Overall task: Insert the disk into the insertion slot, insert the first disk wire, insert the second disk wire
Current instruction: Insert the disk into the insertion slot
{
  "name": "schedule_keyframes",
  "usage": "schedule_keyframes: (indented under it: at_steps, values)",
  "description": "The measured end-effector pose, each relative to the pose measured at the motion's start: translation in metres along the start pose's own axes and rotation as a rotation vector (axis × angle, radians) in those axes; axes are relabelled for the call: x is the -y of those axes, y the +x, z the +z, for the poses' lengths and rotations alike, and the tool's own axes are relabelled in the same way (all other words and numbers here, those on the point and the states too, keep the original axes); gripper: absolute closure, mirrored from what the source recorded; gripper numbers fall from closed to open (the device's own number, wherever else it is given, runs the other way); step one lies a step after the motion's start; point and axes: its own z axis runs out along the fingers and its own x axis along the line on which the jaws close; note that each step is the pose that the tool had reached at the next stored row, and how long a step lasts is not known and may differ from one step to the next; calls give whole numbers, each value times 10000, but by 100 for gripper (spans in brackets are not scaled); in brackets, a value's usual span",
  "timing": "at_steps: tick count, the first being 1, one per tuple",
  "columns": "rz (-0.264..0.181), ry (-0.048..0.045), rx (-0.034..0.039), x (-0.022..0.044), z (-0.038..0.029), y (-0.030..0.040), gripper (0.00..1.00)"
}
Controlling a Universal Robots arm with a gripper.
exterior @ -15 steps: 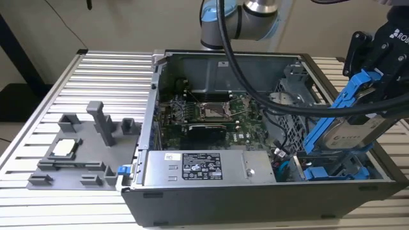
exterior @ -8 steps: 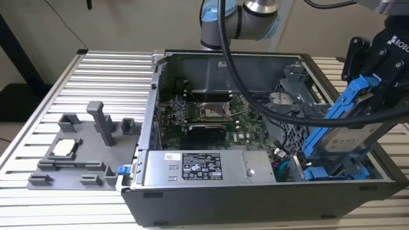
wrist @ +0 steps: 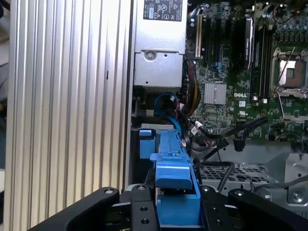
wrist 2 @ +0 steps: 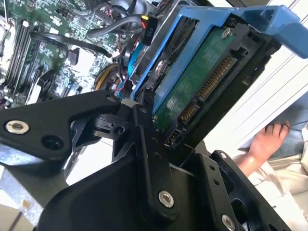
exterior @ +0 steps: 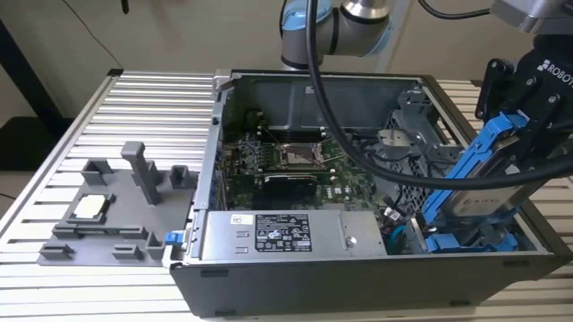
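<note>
My gripper is shut on the disk, a silver-grey drive with a pale label in a bright blue carrier frame. It holds the disk steeply tilted over the open computer case's corner on the exterior view's right. The disk's lower end reaches down into the insertion slot, where more blue plastic shows. The second wrist view shows the disk's green circuit board and connector between my black fingers. In the first wrist view the blue frame runs edge-on from the gripper. A blue cable and a black plug lie loose nearby.
The case holds a motherboard, a silver power supply and a perforated grey cage. A grey fixture with a chip stands on the ribbed table at the exterior view's left. A person's hand rests beyond the case.
</note>
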Motion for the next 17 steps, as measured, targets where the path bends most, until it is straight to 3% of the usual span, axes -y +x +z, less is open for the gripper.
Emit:
schedule_keyframes:
  at_steps: [17]
  values:
    - [-11,23,0,28,126,1,67]
